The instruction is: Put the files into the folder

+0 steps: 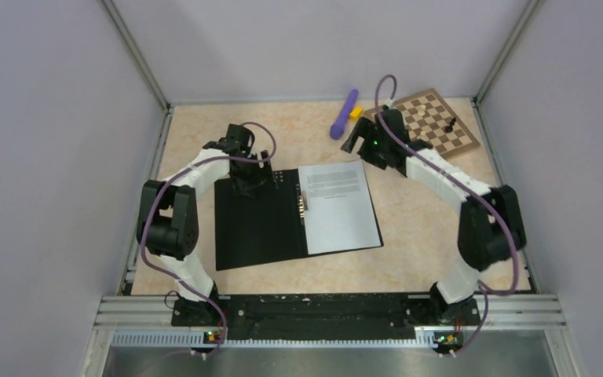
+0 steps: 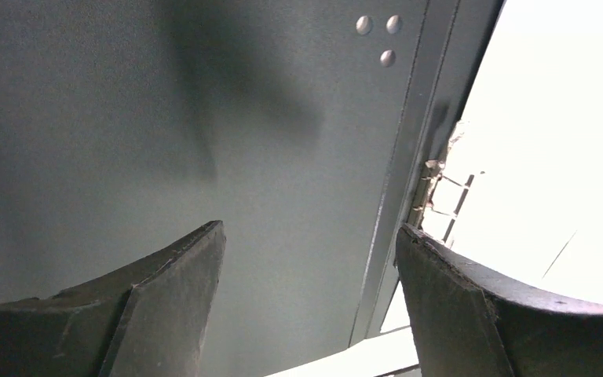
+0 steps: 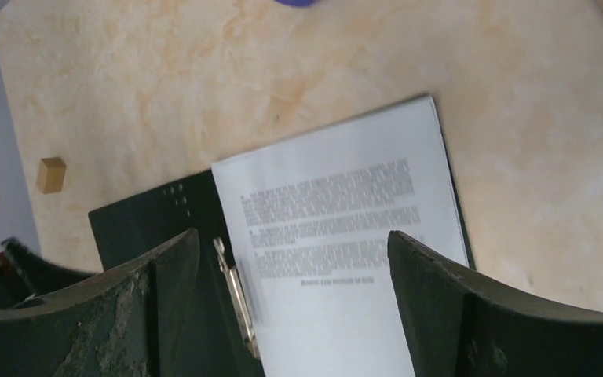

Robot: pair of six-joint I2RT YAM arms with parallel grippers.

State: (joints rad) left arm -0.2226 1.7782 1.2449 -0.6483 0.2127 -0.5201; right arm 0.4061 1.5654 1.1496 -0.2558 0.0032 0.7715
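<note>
The folder (image 1: 259,224) lies open at the middle of the tabletop with the files (image 1: 338,206) on its right inner face, as the left gripper (image 2: 310,226) hovers spread and empty over its left face and the right gripper (image 3: 292,233), also wide and empty, hangs towards the far right corner.

Print on the files (image 3: 338,236) too blurred to read.
</note>
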